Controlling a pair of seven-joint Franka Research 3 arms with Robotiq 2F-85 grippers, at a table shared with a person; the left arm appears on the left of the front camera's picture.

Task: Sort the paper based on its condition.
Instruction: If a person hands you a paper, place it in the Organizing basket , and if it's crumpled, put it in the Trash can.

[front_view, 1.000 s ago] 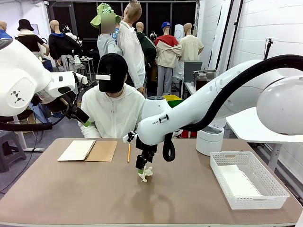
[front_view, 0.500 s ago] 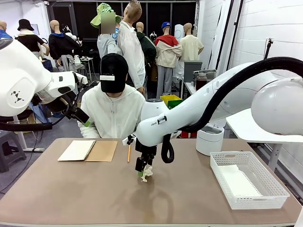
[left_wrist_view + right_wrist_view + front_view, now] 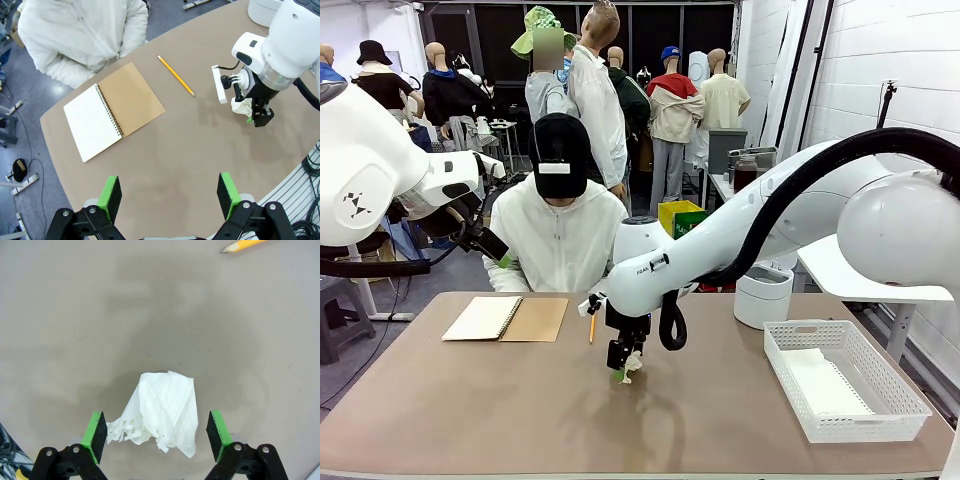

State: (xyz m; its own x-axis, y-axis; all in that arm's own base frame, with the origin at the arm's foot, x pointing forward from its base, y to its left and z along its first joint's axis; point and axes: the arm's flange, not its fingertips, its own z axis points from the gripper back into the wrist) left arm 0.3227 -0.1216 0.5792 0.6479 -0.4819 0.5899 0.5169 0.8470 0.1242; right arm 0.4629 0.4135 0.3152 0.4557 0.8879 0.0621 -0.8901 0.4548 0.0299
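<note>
A crumpled scrap of white paper (image 3: 633, 363) (image 3: 242, 105) lies on the brown table near its middle. In the right wrist view the crumpled paper (image 3: 162, 412) sits between the two green pads, touching neither. My right gripper (image 3: 621, 368) (image 3: 156, 432) points down over it, open and straddling it. A flat white sheet (image 3: 825, 385) lies inside the white basket (image 3: 820, 425) at the right. My left gripper (image 3: 169, 196) (image 3: 498, 250) hangs open and empty high above the table's left side.
An open spiral notebook (image 3: 505, 318) (image 3: 112, 115) with a brown cover lies at the far left, a yellow pencil (image 3: 592, 323) (image 3: 176, 75) beside it. A person sits at the far edge. A white cylinder (image 3: 762, 295) stands at the far right.
My right gripper has sunk lower and now stands around the crumpled paper, jaws still wide. The left arm has not moved.
</note>
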